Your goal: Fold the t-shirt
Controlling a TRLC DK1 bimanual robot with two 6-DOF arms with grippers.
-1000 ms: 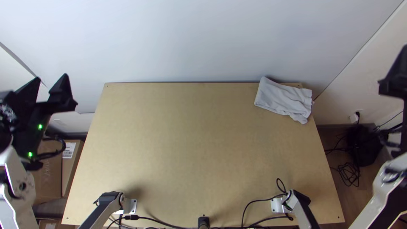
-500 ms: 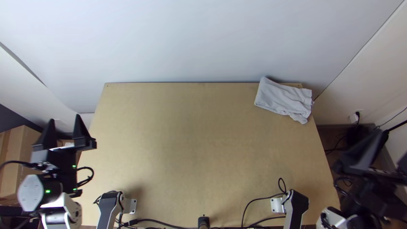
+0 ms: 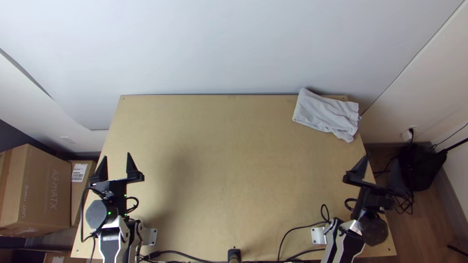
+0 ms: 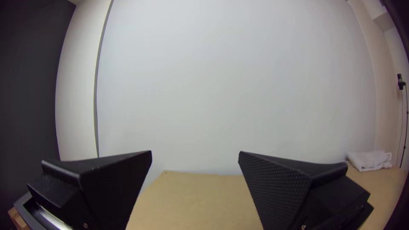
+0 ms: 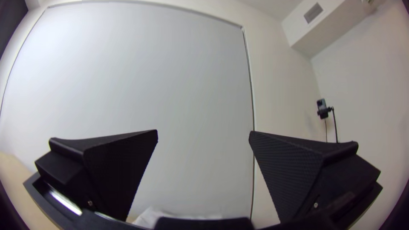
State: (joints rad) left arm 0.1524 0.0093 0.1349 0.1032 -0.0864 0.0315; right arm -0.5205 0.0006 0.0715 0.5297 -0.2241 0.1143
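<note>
Pale grey t-shirt lies in a folded, rumpled bundle at upper right of frame, meeting the top and right edges of the table. Left gripper, lower left, is released, fingers wide apart. Right gripper, lower right near the right edge, is likewise released. Broad tabletop separates t-shirt and left side.

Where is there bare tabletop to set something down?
The middle of the table, between the left gripper and the t-shirt, plus its far-left corner. Crowded: the near edge, with arms and cables, and the far-right corner, under the t-shirt.
</note>
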